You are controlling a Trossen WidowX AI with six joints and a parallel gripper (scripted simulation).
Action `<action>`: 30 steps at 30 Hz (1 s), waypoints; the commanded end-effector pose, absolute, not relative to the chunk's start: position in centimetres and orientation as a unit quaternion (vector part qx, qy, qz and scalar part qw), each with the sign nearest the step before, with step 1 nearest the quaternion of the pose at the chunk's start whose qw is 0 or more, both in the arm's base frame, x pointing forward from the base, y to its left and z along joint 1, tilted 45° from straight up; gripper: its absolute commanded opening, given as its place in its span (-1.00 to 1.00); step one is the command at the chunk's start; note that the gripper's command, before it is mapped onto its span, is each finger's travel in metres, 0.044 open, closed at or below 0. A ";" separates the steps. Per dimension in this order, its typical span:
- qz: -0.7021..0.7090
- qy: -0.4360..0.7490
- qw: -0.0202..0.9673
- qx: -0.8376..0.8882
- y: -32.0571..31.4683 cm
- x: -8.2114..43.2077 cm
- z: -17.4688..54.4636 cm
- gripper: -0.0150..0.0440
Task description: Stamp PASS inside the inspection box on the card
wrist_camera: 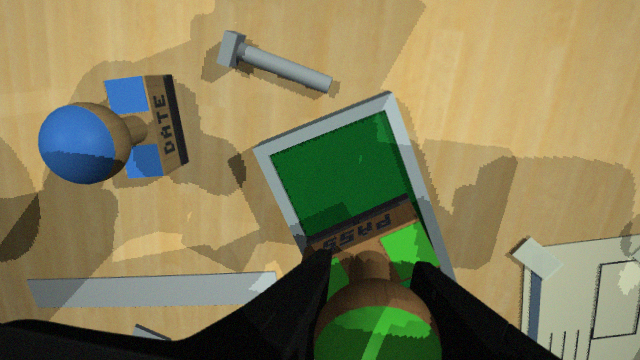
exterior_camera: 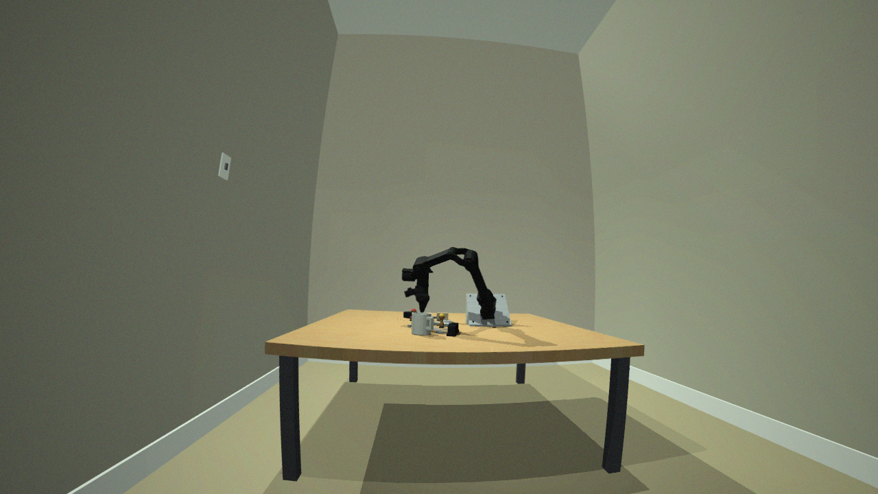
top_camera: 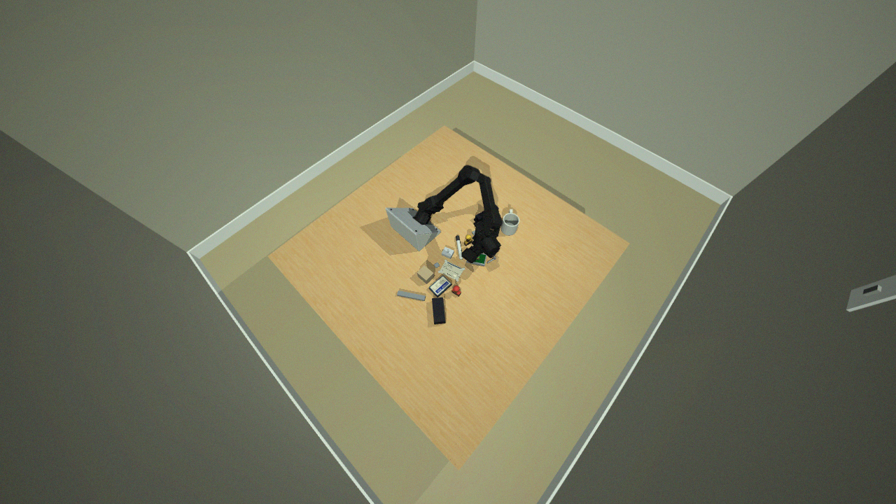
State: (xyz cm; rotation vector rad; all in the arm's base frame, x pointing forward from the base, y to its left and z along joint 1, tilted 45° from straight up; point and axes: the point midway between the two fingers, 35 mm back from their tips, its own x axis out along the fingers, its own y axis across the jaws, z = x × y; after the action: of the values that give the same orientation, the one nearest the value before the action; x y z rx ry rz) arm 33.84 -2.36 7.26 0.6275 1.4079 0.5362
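Observation:
My gripper [wrist_camera: 371, 268] [exterior_camera: 422, 309] is shut on the PASS stamp, gripping it below its green knob. The PASS stamp [wrist_camera: 377, 332] is upright over the near part of the green ink pad [wrist_camera: 340, 170] [top_camera: 480, 257], with its block inside the grey rim in the wrist view. Whether its underside touches the ink is hidden. The card [wrist_camera: 565, 300] [top_camera: 451, 269] lies to the right of the pad in the wrist view, with a taped corner. The inspection box [wrist_camera: 596, 300] is an outlined rectangle on it, and no print shows in the visible part.
A blue-knobbed DATE stamp [wrist_camera: 75, 142] and a bolt [wrist_camera: 287, 67] are near the pad. A grey strip [wrist_camera: 150, 290] lies left. A mug [top_camera: 510, 224] [exterior_camera: 420, 323], yellow-knobbed stamp [top_camera: 468, 238], red-knobbed stamp [top_camera: 456, 290], tan block [top_camera: 425, 274] and black block [top_camera: 438, 311] stand around.

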 end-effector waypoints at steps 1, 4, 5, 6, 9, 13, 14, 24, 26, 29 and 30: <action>0.239 0.629 0.683 0.285 -2.0 33.7 7.0 -0.49; 0.239 0.629 0.683 0.285 -1.9 33.7 6.9 -0.49; 0.239 0.629 0.683 0.285 -1.8 33.7 6.8 -0.49; 0.239 0.629 0.683 0.285 -1.8 33.7 6.8 -0.49; 0.239 0.629 0.683 0.284 -1.7 33.7 6.6 -0.49; 0.240 0.629 0.683 0.284 -1.5 33.7 6.4 -0.49; 0.240 0.629 0.683 0.284 -1.4 33.7 6.4 -0.49; 0.240 0.629 0.683 0.284 -1.0 33.8 6.0 -0.49; 0.240 0.629 0.683 0.284 -1.0 33.8 6.0 -0.49; 0.240 0.629 0.683 0.284 -1.0 33.8 6.0 -0.49; 0.241 0.628 0.683 0.284 -1.0 33.8 6.0 -0.49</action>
State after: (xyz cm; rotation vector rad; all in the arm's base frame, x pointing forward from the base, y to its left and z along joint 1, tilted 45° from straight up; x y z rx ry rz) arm 33.82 -1.12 6.06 0.6276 1.4086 0.5396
